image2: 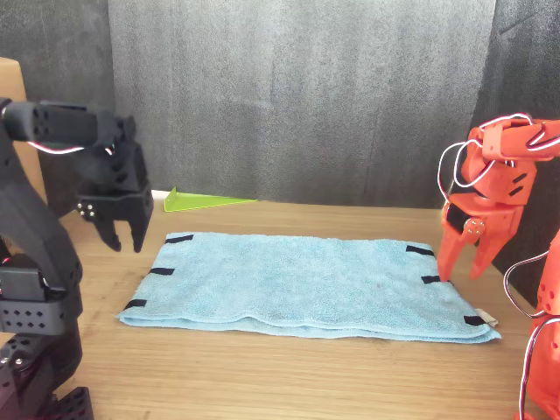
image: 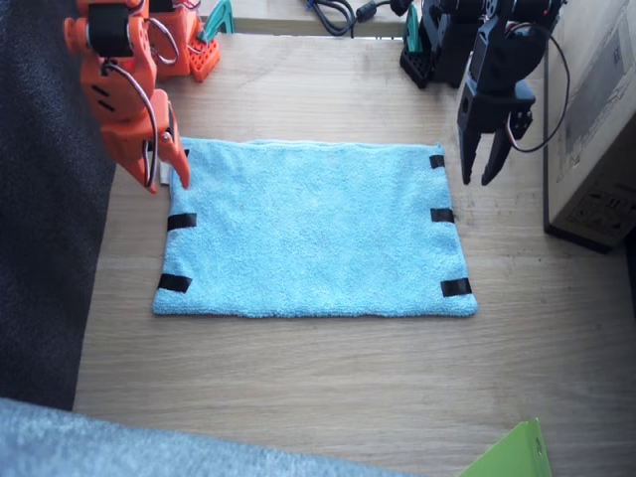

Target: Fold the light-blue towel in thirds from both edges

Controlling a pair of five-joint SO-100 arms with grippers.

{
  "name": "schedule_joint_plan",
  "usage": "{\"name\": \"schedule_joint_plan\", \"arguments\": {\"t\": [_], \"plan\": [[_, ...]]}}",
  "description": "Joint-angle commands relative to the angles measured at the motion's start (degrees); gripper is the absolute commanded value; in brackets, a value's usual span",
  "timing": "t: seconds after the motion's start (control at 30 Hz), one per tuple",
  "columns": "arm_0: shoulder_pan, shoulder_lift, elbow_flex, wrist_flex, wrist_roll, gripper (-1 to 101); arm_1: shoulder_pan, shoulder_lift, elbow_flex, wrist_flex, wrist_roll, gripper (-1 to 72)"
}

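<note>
The light-blue towel [image: 313,231] [image2: 297,284] lies flat in the middle of the wooden table, doubled along its length in the front view. Black tape strips mark both short edges [image: 442,215] [image: 182,221]. A small white tag [image2: 490,321] sticks out at one corner. My right gripper [image: 169,184] [image2: 461,276], orange, hangs open just above the far corner of one edge. My left gripper [image: 478,181] [image2: 125,248], black, hangs open above the table just outside the far corner of the other edge. Neither holds anything.
A cardboard box [image: 596,119] stands close beside the left arm. A green sheet [image: 507,457] [image2: 206,201] lies at the table's edge. Grey fabric [image: 99,442] covers one corner, a dark cloth [image: 45,199] runs beside the right arm, and cables [image: 333,15] lie between the arm bases.
</note>
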Motion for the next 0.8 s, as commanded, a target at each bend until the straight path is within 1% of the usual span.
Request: {"name": "schedule_joint_plan", "arguments": {"t": [0.0, 0.37, 0.63, 0.77], "plan": [[1.4, 2.9, 1.0, 0.1, 1.1, 17, 1.1, 0.7, 1.1, -0.6, 0.4, 25.5], [1.4, 2.2, -0.8, 0.6, 1.4, 19, 0.7, -1.6, 2.4, -2.4, -0.8, 25.3], [-0.4, -12.9, -10.4, 1.1, 1.1, 20, 1.4, -3.0, 2.0, -2.7, -0.6, 25.3], [-2.4, -17.0, -12.3, 1.3, 0.5, 22, 1.5, -2.9, 1.8, -2.5, -0.8, 25.5]]}}
